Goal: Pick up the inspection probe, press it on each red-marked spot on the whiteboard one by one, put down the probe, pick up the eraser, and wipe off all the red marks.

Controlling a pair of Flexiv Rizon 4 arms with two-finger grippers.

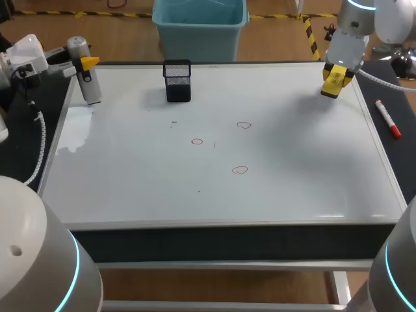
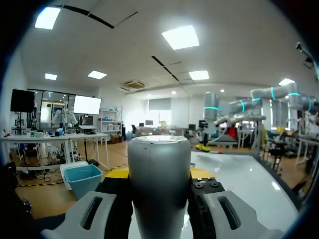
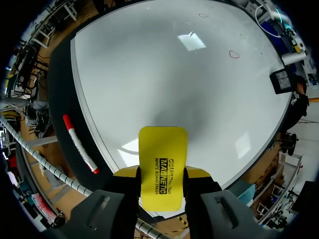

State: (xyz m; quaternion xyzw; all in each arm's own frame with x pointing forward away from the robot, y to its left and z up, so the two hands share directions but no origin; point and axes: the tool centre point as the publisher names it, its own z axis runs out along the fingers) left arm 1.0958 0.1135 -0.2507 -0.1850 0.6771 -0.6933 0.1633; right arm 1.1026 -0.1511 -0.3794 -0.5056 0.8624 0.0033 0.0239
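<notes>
- On the table: one whiteboard [image 1: 312, 188] bearing three red marks. They are small drawn rings grouped near its middle, the first [image 1: 197, 141], the second [image 1: 244, 125] and the third [image 1: 240, 170], each apart from the others.
- At the board's far left corner: one probe [image 1: 91, 90], a grey cylinder standing nearly upright. The left gripper [image 1: 87, 64] grasps it, one finger pressed on each side. In the left wrist view the cylinder fills the gap between the two fingers. Whether its lower end meets the board cannot be told.
- At the board's far right corner: one eraser [image 3: 162, 162], a flat yellow block. The right gripper [image 1: 336, 78] clasps it between both fingers and holds it over the board near the right edge, well apart from all three rings.
- Along the far edge: one black mesh holder [image 1: 177, 81], upright on the board, between the two grippers and nearer the left one.
- Beside the board's right edge: one red marker [image 1: 388, 119], lying on the dark table strip, off the white surface.
</notes>
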